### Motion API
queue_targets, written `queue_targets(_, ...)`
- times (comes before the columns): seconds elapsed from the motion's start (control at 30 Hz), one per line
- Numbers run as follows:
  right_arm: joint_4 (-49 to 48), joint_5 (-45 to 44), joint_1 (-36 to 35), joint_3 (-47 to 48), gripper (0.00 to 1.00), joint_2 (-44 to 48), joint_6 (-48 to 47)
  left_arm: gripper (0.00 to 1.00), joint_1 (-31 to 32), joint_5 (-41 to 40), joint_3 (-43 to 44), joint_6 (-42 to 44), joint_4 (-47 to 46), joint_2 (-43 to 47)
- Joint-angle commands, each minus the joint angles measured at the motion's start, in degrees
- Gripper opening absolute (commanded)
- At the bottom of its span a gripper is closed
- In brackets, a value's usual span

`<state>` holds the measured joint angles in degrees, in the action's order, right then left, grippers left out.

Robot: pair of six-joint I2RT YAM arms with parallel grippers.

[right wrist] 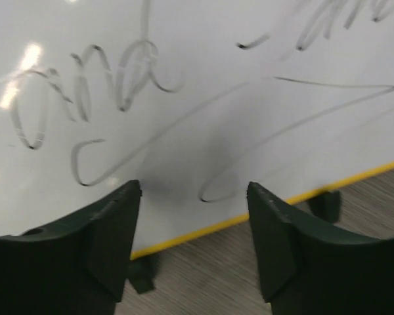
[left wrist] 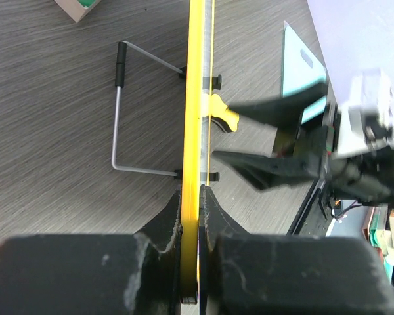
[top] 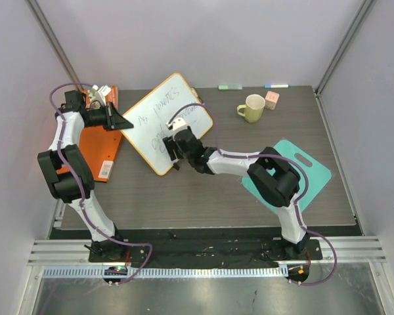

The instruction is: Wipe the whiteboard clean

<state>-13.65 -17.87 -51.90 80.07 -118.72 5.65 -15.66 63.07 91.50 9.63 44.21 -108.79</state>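
Whiteboard [top: 167, 121] is pinched at its left edge by the left gripper [left wrist: 192, 197]; the right gripper [right wrist: 194, 197] is spread, empty.
Handwriting [right wrist: 121, 85] may only be smeared, or the board pushed loose, if rubbed by the bare gripper.

Bright, even light comes from overhead. From above everything is sharp, and my arms throw only soft, short shadows on the tabletop [top: 203, 197]. In my right wrist view two glare spots shine on the whiteboard [right wrist: 203, 98], my right tool [right wrist: 194, 197] casts a grey smudge of shadow onto it, and the writing looks slightly soft. My left tool [left wrist: 192, 197] is blurred up close.
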Motion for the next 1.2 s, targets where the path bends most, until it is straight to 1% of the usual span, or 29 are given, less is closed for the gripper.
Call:
queue_targets(0.0,5.6,-0.9,3.5,-1.4,0.77,6.8,-2.0,0.00,1.2,-15.7,0.3,10.1,-2.2,-0.2)
queue_targets(0.03,7.0,0.1,4.5,-0.9,0.80,6.7,-2.4,0.00,1.1,-15.8,0.3,10.4,-2.1,-0.3)
queue_targets(0.07,10.8,1.1,5.5,0.0,0.81,6.1,-2.7,0.00,1.1,-16.0,0.3,10.5,-2.1,-0.4)
queue_targets(0.1,12.2,1.9,7.5,1.3,0.81,6.0,-2.5,0.00,1.2,-16.0,0.3,10.5,-2.1,-0.4)
queue_targets(0.13,13.2,3.7,8.4,1.7,0.81,5.7,-2.6,0.00,1.2,-16.0,0.3,10.5,-2.1,-0.5)
queue_targets(0.3,17.4,7.0,11.5,2.1,0.80,4.7,-2.5,0.00,1.1,-16.0,0.3,10.4,-1.9,-0.7)
queue_targets(0.37,18.9,8.4,12.1,2.3,0.78,4.4,-1.9,0.00,1.1,-16.2,0.4,10.4,-1.8,-0.9)
queue_targets(0.57,19.5,11.0,12.2,0.1,0.75,4.7,0.0,0.00,1.2,-16.6,0.5,10.8,-1.3,-0.9)
queue_targets(0.83,17.7,12.5,12.2,-3.9,0.74,8.0,0.7,0.00,1.2,-16.7,0.3,11.0,-0.9,-1.2)
queue_targets(1.0,18.7,12.7,12.3,-4.4,0.73,7.5,0.7,0.00,1.2,-16.7,0.3,10.9,-0.8,-1.3)
queue_targets(1.13,19.1,11.2,12.3,-3.3,0.61,6.5,1.6,0.00,1.2,-16.7,0.3,10.7,-0.7,-1.3)
queue_targets(1.17,19.0,11.3,12.1,-2.6,0.61,6.0,1.5,0.00,1.2,-16.7,0.4,10.8,-0.5,-1.2)
